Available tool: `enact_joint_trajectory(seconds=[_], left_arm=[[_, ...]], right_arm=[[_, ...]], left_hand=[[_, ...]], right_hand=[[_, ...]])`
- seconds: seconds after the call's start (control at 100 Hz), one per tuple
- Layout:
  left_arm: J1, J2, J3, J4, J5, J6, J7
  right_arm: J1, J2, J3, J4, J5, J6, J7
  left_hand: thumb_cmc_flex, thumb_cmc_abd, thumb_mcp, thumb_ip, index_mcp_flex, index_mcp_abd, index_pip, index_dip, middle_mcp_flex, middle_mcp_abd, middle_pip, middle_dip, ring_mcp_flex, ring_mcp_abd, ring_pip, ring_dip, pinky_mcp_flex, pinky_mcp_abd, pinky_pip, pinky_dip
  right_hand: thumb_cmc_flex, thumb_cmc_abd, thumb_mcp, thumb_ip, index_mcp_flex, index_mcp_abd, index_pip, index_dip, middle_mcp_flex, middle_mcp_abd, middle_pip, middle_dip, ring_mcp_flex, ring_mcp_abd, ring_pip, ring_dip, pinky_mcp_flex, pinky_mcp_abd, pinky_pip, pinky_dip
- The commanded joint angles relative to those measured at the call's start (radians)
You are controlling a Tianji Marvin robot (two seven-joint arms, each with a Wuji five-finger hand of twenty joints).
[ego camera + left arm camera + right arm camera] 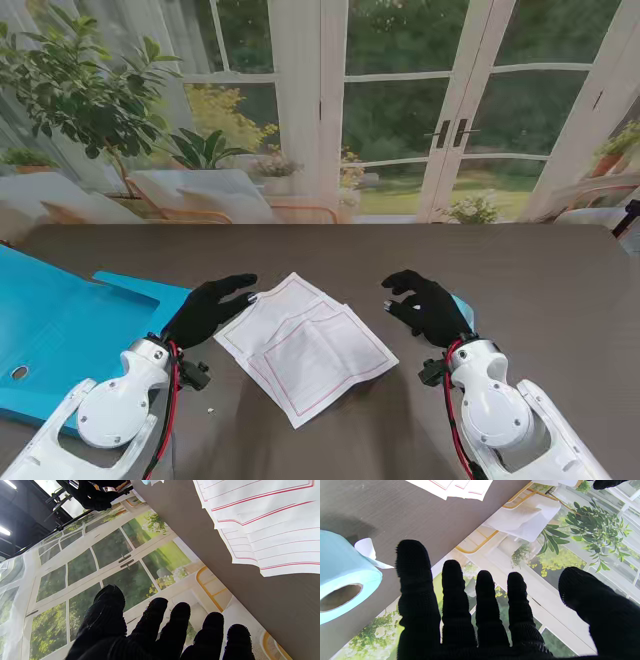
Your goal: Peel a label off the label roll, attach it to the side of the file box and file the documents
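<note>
1. The left hand is spread and holds nothing; its fingertips hover well above the table.
2. The right hand is also splayed and empty; the label roll sits just beside its outermost finger.
3. The roll looks light, with a stiff cardboard core; a white label tab curls free, likely the best place to pinch.
4. The blue file box lies flat beside the left wrist.
5. The sheets are thin and floppy, with red ruled lines; no legible writing.
</note>
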Motion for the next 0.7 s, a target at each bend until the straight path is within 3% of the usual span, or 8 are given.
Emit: enact_joint_trajectory(seconds=[0.0,0.34,0.54,0.69], left_arm=[[0.004,-0.003,-0.001,-0.006,0.002,0.001,-0.017],[0.002,-0.001,0.006,-0.010,-0.001,0.016,-0.028],[-0.005,0.001,0.014,-0.006,-0.006,0.021,-0.039],[-0.008,0.001,0.017,-0.006,-0.010,0.022,-0.043]], right_arm=[[-0.006,-0.001,-0.003,-0.003,0.001,0.001,0.018],[-0.003,-0.002,0.000,-0.007,-0.021,0.015,0.007],[0.021,0.000,0.016,-0.024,-0.119,0.097,-0.014],[0.062,0.019,0.027,-0.021,-0.225,0.158,0.040]], left_hand=[[-0.028,-0.018,-0.007,0.000,-0.017,-0.027,-0.004,-0.006,-0.013,-0.023,-0.006,-0.006,-0.018,-0.023,-0.005,-0.010,-0.018,-0.036,-0.025,-0.011],[-0.026,-0.010,-0.006,0.001,-0.012,-0.025,-0.003,-0.007,-0.005,-0.018,-0.004,-0.005,-0.015,-0.018,-0.004,-0.009,-0.018,-0.035,-0.024,-0.012],[-0.025,-0.004,-0.006,0.001,-0.005,-0.023,-0.001,-0.006,-0.001,-0.011,-0.004,-0.005,-0.012,-0.015,-0.003,-0.008,-0.017,-0.033,-0.023,-0.012],[-0.024,0.001,-0.007,0.001,-0.001,-0.022,0.000,-0.006,0.005,-0.010,-0.002,-0.004,-0.009,-0.015,-0.003,-0.008,-0.015,-0.033,-0.022,-0.012]], right_hand=[[-0.033,-0.009,-0.003,0.013,0.004,-0.005,0.010,0.000,0.012,-0.011,0.003,-0.014,0.000,-0.005,-0.001,-0.007,-0.597,-0.022,-0.016,0.020],[-0.032,-0.013,-0.002,0.012,0.015,0.002,0.012,0.000,0.016,-0.003,0.001,-0.014,0.003,-0.004,-0.001,-0.006,-0.595,-0.020,-0.015,0.020],[-0.033,-0.029,-0.006,0.011,0.051,0.003,0.011,-0.001,0.030,-0.003,-0.001,-0.016,0.013,-0.005,-0.001,-0.007,-0.587,-0.018,-0.012,0.020],[-0.035,-0.044,-0.008,0.009,0.056,-0.004,0.003,-0.004,0.020,-0.011,-0.009,-0.017,0.006,-0.015,-0.007,-0.009,-0.594,-0.025,-0.015,0.018]])
